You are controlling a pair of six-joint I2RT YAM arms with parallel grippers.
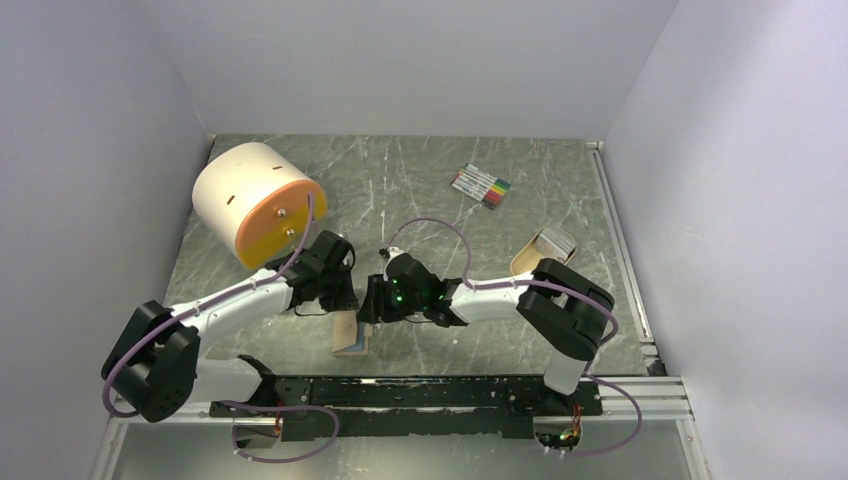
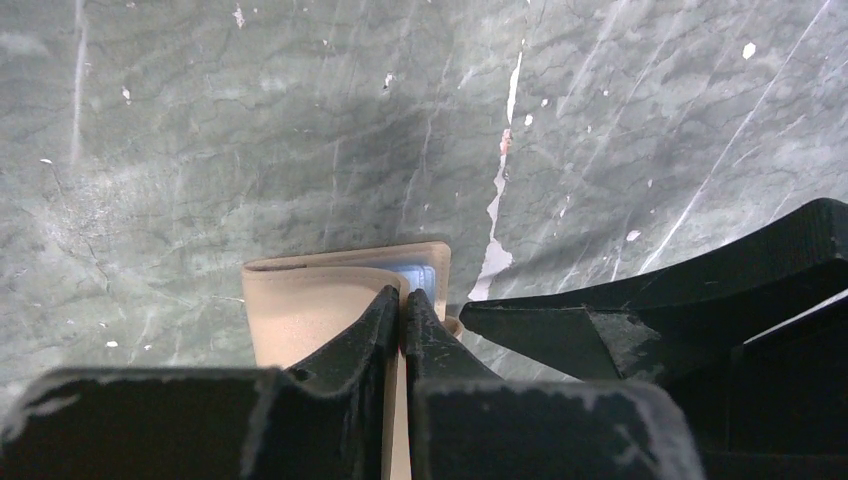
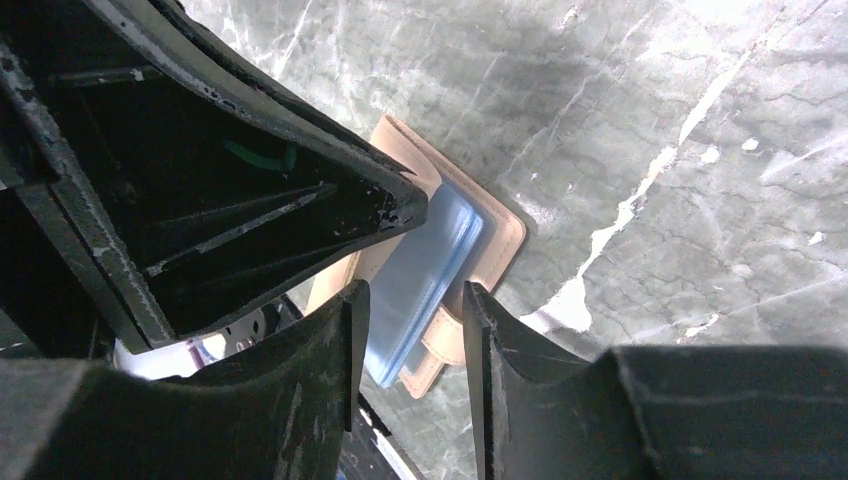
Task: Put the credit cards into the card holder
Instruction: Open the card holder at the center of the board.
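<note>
Marble table (image 1: 420, 180) | left tool (image 2: 403, 300) pinching card holder (image 2: 300, 305) | right tool (image 3: 415, 292) parted

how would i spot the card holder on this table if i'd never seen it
Start at the near edge of the green marbled table, just left of its middle. There the card holder sits pinched in the left gripper. Unlike the tan tray farther right, it is a small folding wallet with pale blue plastic sleeves inside.
</note>
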